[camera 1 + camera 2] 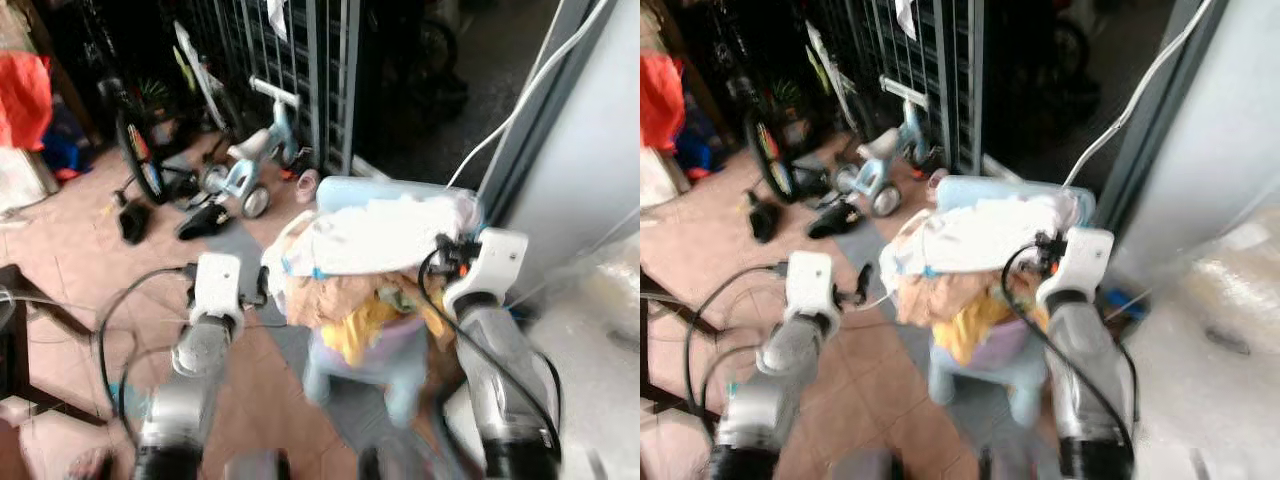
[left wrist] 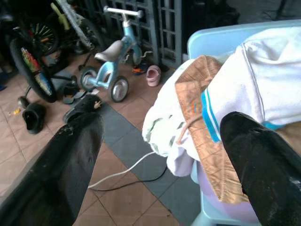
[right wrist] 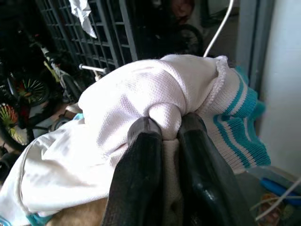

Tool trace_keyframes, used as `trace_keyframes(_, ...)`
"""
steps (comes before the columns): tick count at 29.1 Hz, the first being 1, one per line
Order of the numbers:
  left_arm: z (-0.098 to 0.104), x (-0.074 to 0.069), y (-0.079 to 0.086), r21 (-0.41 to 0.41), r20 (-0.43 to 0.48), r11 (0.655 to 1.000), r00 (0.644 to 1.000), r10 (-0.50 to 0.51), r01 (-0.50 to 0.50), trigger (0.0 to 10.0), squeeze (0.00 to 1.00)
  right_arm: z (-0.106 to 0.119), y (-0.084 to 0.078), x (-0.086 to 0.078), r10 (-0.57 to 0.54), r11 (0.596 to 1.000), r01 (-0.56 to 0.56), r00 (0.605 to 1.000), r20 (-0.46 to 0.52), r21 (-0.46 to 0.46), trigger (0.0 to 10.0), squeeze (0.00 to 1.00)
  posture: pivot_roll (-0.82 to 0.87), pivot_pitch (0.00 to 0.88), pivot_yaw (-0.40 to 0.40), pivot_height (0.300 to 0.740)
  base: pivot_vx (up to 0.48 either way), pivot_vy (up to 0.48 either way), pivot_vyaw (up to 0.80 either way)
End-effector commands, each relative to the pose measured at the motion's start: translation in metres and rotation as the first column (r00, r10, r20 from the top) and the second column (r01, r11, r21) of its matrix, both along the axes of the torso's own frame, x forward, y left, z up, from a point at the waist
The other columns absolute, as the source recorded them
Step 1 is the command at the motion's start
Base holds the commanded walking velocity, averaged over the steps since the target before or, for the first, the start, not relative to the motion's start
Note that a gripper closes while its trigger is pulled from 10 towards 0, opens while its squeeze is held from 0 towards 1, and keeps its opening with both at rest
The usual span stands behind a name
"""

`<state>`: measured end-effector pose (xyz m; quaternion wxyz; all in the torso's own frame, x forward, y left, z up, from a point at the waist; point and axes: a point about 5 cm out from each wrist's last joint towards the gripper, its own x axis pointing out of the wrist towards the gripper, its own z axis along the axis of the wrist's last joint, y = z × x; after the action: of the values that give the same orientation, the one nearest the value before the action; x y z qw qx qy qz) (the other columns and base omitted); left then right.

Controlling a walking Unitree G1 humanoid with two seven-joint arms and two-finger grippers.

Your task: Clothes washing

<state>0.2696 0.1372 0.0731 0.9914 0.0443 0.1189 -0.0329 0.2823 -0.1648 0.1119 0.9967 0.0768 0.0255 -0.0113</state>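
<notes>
Both silver arms reached forward over a lilac basket (image 1: 345, 190) heaped with clothes. Right tool (image 3: 170, 134) pinched a fold of the white shirt (image 3: 136, 94) atop the heap; left tool (image 2: 160, 141) hung spread beside it. Washing seemed barely begun. White wall (image 1: 590, 150) crowded the right; tiled floor (image 1: 70, 240) lay open leftward, a tricycle (image 1: 245, 165) beyond.

Head downward; wrists close on laundry (image 3: 141, 94)
</notes>
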Motion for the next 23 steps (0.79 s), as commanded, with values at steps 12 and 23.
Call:
trace_keyframes(12, 0.009, 0.002, -0.006, -0.074, 0.050, 0.995, 0.997, -0.067, 0.070, 10.0, 0.00, 0.004, -0.021, 0.003, -0.128, 0.984, 0.128, 0.992, 0.008, -0.127, 10.0, 0.00, -0.09, 0.000, 0.067, 0.740, 0.000, 0.000, -0.77)
trace_keyframes(23, 0.006, -0.001, -0.003, -0.071, 0.035, 0.995, 0.997, -0.074, 0.076, 10.0, 0.00, 0.001, -0.044, -0.001, -0.279, 0.939, 0.274, 0.960, 0.005, -0.207, 10.0, 0.00, -0.08, 0.000, 0.067, 0.740, 0.000, -0.110, -0.77)
